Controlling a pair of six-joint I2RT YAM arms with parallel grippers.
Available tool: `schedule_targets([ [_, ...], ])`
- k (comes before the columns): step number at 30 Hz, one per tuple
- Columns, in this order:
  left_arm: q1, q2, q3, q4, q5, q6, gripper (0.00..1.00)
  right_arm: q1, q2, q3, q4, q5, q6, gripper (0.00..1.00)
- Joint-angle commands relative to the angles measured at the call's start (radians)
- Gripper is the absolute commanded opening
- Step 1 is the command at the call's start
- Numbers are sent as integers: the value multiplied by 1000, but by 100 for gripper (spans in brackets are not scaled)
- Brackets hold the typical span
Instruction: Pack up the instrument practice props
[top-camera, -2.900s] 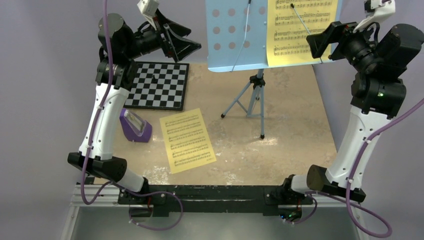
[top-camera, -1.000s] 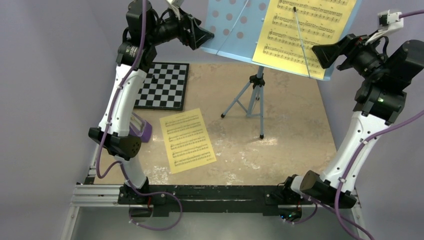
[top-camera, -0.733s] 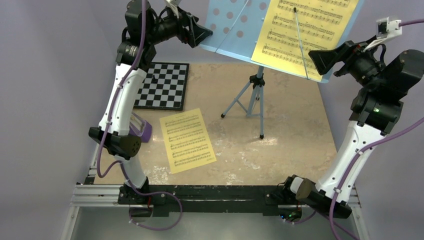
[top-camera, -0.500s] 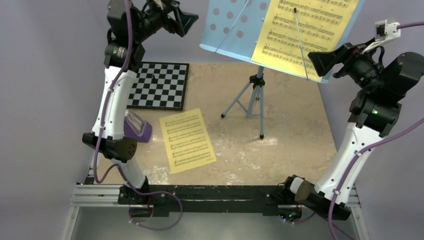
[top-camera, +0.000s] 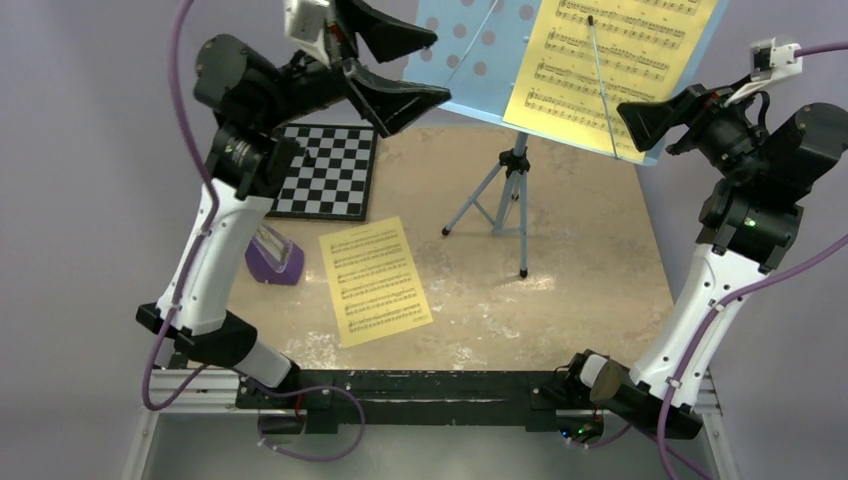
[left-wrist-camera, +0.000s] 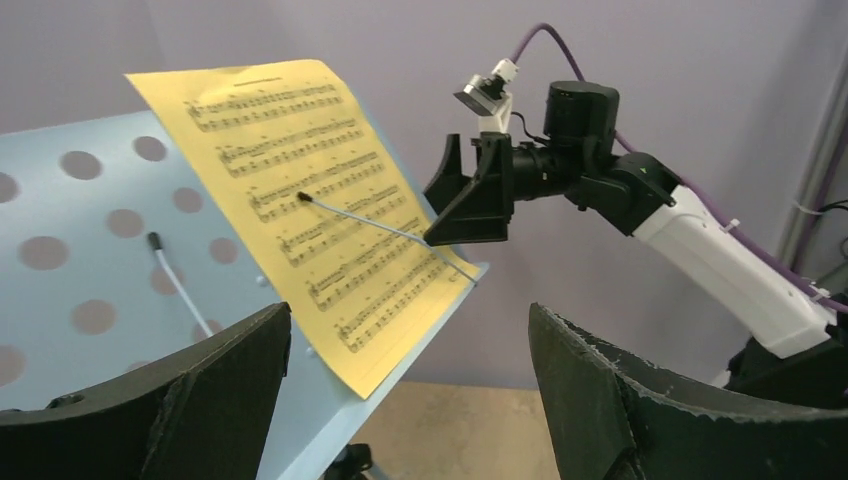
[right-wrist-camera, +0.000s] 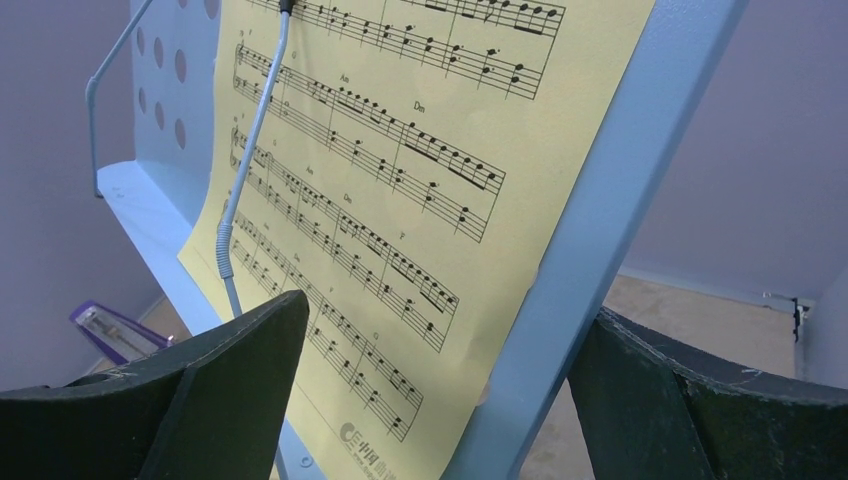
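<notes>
The light blue music stand stands on its tripod at the back, its hole-dotted tray tilted. A wire arm pins a yellow music sheet to the tray. A second yellow sheet lies flat on the table. The purple metronome sits beside my left arm. My left gripper is open near the tray's left edge and holds nothing; in its wrist view the tray lies ahead of that gripper. My right gripper is open, with the tray's right edge between its fingers.
A black-and-white checkerboard lies at the back left, partly under my left arm. The black base rail runs along the near edge. Purple walls close in on both sides.
My left gripper left the tray's left edge, swung out to the left, then came back near it with its fingers turned one above the other. The right arm moved a little and the tray tilted, its right side coming down.
</notes>
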Motion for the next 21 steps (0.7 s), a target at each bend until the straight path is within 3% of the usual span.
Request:
schedule_targets([
  [1,-69,137,39,50,68,-116,92,-4,6,45,4,-1,-3,99],
  [7,-206,309,221,136,-71,-167,86,-3,11,75,-46,-17,-30,99],
  [15,-299,391,202,163,-287,-189,87,-4,5,73,-62,-24,-34,99],
  [21,-333,462,240,175,-320,-180,88,-2,-12,38,-30,-20,-12,99],
])
